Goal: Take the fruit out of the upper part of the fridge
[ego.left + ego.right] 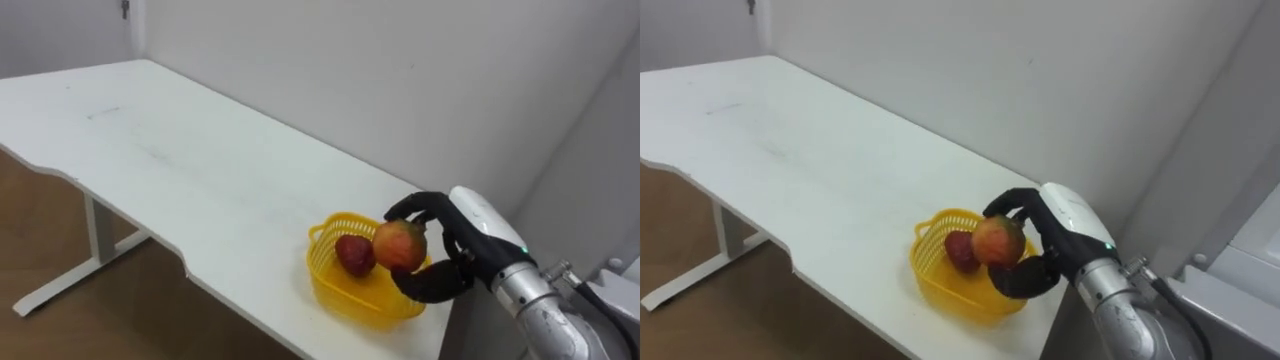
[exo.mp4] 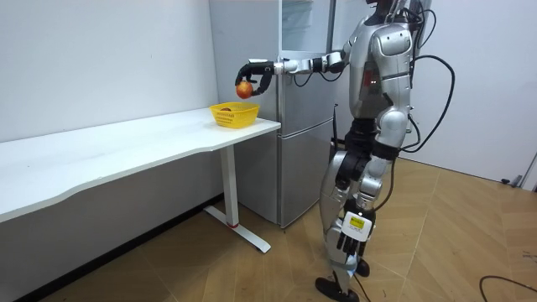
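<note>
Above the basket at the bench end, the right hand curls round a fruit, likely poised to drop it beside the red one.

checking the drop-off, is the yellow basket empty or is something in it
Not empty: a dark red fruit lies inside the basket. A second fruit is held over it in the right hand.
</note>
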Robot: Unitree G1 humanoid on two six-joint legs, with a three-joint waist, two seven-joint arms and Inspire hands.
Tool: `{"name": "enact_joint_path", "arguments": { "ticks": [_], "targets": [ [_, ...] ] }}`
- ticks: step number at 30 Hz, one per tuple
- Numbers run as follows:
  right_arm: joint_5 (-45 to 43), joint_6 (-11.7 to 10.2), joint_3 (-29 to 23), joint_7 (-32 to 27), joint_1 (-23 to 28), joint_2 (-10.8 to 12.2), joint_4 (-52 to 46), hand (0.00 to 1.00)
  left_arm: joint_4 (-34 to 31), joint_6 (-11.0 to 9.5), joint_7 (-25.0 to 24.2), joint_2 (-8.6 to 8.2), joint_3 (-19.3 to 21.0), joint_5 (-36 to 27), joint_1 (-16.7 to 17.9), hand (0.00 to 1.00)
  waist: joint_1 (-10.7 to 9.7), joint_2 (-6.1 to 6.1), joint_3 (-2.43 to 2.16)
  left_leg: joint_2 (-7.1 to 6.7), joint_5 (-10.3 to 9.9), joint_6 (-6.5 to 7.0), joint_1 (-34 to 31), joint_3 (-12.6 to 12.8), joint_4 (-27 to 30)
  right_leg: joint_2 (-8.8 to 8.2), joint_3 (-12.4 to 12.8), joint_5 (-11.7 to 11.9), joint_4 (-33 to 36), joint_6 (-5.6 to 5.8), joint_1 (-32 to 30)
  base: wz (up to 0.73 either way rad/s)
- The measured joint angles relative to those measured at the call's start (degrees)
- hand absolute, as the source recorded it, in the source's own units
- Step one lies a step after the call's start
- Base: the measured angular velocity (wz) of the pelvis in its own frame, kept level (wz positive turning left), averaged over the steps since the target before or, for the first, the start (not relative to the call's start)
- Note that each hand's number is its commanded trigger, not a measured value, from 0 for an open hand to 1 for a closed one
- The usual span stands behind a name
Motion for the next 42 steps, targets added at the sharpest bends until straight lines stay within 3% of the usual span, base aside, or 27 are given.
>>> {"name": "enact_joint_path", "arguments": {
  "ticks": [5,6,7,8,9,30,38,42],
  "targets": [
    [0.0,0.0,2.7,0.0,-0.1,-0.1,1.1,1.00,0.0,0.1,0.0,0.33,0.0,-0.1,-0.3,0.00,-0.1,0.12,0.10,0.03,-0.1,0.02,-0.6,0.0,-0.1,0.00,0.0,0.0,0.1,0.00,-0.2,0.00],
    [0.0,0.0,2.9,0.0,-0.1,-0.1,1.1,0.83,0.0,0.1,0.0,0.33,0.0,-0.1,-0.3,0.00,-0.1,0.12,0.10,0.03,-0.1,0.02,-0.7,0.0,-0.1,0.01,0.1,0.0,0.1,0.00,-0.2,0.00],
    [0.0,0.0,3.2,0.0,-0.1,-0.1,1.1,0.51,-0.1,0.1,0.0,0.33,0.1,-0.1,-0.5,0.00,0.0,0.03,0.03,0.03,-0.1,0.02,-0.9,0.0,0.0,0.00,0.1,0.0,0.1,-0.01,-0.4,0.00],
    [0.0,0.0,3.3,0.0,-0.1,-0.1,1.1,0.12,-0.2,0.0,0.0,0.33,0.0,-0.1,-0.6,0.00,0.1,0.03,0.02,0.04,-0.1,0.02,-1.0,0.0,0.1,-0.01,0.0,0.0,0.2,-0.05,-0.6,0.00],
    [0.0,0.0,3.4,0.0,-0.1,-0.1,1.1,0.00,-0.2,0.0,0.0,0.32,0.0,-0.1,-0.5,0.00,0.1,0.03,0.02,0.04,-0.1,0.02,-1.0,0.0,0.1,-0.02,0.0,0.0,0.3,-0.06,-0.6,0.00],
    [2.2,1.2,3.5,0.2,-0.1,-0.1,2.7,0.00,-0.1,1.3,0.0,0.25,-1.7,-0.1,0.8,0.00,0.8,0.15,0.27,0.07,-0.1,0.03,-1.0,0.0,0.2,-0.08,0.1,0.0,0.8,-0.05,-0.9,0.00],
    [5.1,1.2,3.5,0.2,-0.1,-0.1,2.6,0.00,-0.5,1.3,0.0,0.26,-1.6,-0.1,1.0,0.00,0.9,-0.16,0.03,0.07,-0.1,0.03,-1.0,0.0,0.3,-0.08,0.0,0.0,0.8,-0.05,-0.8,0.00],
    [6.3,1.2,3.5,0.2,-0.1,-0.1,2.6,0.00,-1.8,1.3,0.0,0.26,-1.6,-0.1,1.0,0.00,0.8,0.07,0.20,0.11,-0.1,0.03,-0.9,0.2,0.9,-0.08,0.1,0.0,0.8,-0.05,-0.8,-0.01]
  ]
}}
